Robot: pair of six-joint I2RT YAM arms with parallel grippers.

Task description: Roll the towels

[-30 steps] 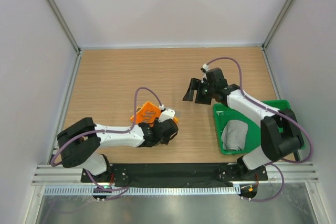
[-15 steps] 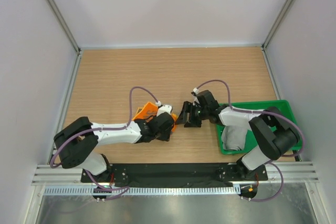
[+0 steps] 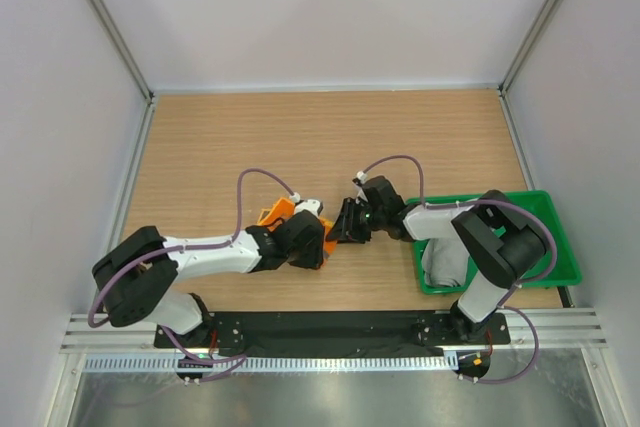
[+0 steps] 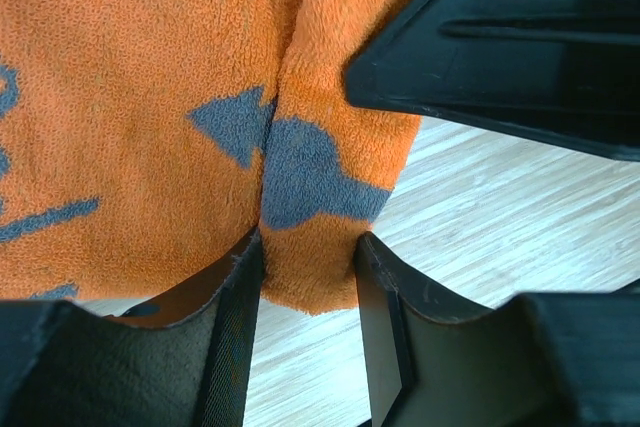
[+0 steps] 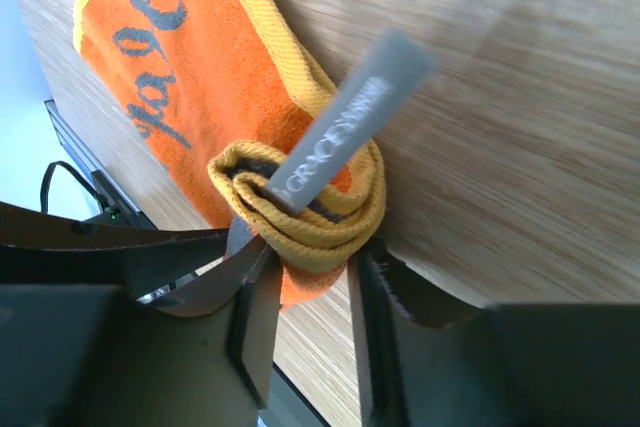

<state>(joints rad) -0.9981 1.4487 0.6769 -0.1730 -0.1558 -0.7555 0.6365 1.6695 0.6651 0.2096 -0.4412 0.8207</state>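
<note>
The orange-backed towel (image 3: 276, 214) lies partly rolled at the table's middle, orange side up with dark print. My left gripper (image 3: 312, 244) is part open around the rolled part (image 4: 318, 197), which lies between both fingers (image 4: 232, 287). My right gripper (image 3: 343, 224) meets it from the right and is shut on the roll's end (image 5: 310, 215), a coil of yellow edges with a grey label (image 5: 345, 117) sticking out. The right gripper's black body shows in the left wrist view (image 4: 510, 37). The light grey towel (image 3: 447, 255) lies bunched in the green tray (image 3: 545, 265).
The green tray stands at the right near the right arm's base. The wooden table (image 3: 230, 147) is walled by white panels on three sides. A black base rail (image 3: 330, 327) runs along the near edge.
My right gripper moved left and nearer, from mid-table to the towel roll's end, and closed on it. My left gripper, around the towel, stayed about where it was.
</note>
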